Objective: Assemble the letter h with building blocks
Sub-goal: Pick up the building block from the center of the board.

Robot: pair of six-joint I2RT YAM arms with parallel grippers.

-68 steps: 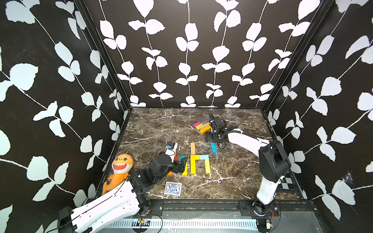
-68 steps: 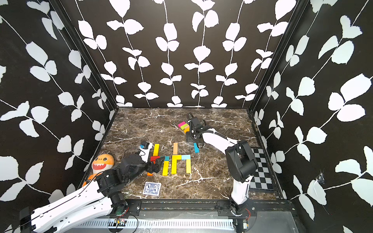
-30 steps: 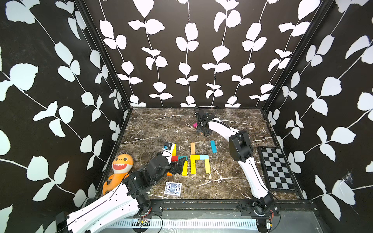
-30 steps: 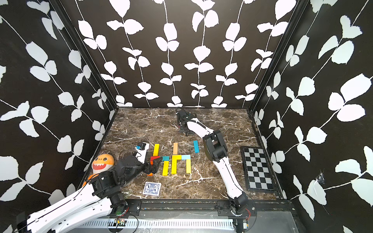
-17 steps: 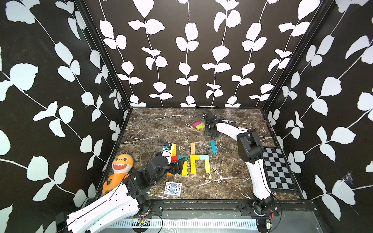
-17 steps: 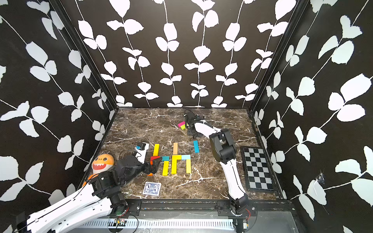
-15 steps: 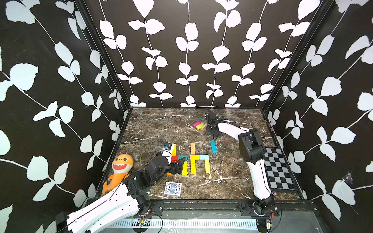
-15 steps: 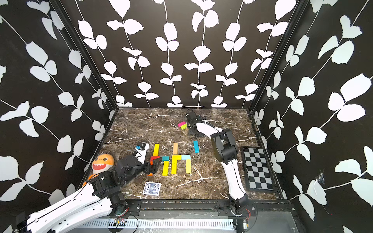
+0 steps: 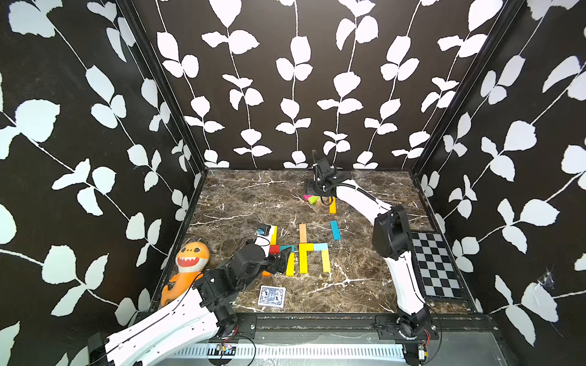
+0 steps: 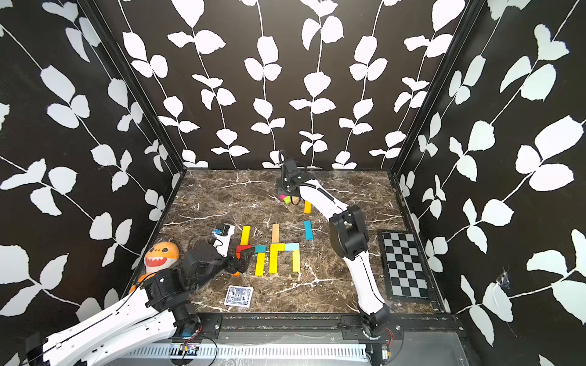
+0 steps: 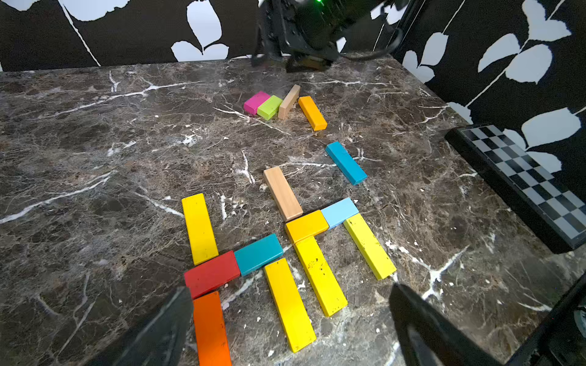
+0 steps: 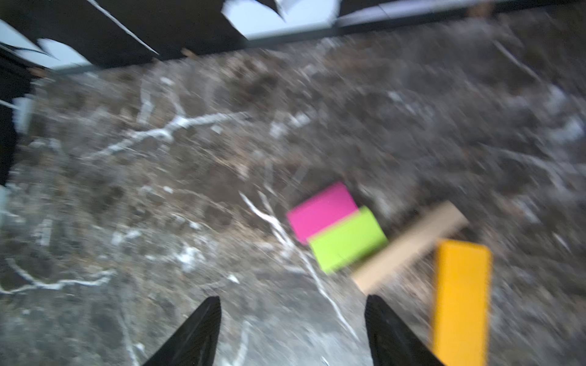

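Building blocks lie flat on the marble table [image 9: 241, 202]. A tan block [image 9: 302, 232], an orange-yellow one [image 9: 306, 246], a light blue one [image 9: 320, 246] and two yellow ones [image 9: 303, 263] touch one another in an h shape. Beside them lie yellow [image 11: 199, 228], red [image 11: 211, 274], teal [image 11: 258, 253], yellow [image 11: 290, 304] and orange [image 11: 211, 329] blocks. A loose teal block [image 9: 335, 229] lies apart. My left gripper [image 11: 290, 288] is open over that second group. At the back, my right gripper [image 12: 292, 299] is open and empty, near pink [image 12: 322, 210], lime [image 12: 347, 240], tan [image 12: 409, 245] and orange-yellow [image 12: 461, 298] blocks.
An orange shark plush [image 9: 187, 266] lies at the left wall. A blue-patterned card deck [image 9: 271, 296] sits near the front edge. A checkerboard [image 9: 436, 266] lies along the right wall. Black leaf-patterned walls close in three sides.
My right gripper has drawn back toward the rear wall, uncovering the back cluster of blocks. The orange-yellow block now lies apart from the cluster. The left arm has barely moved.
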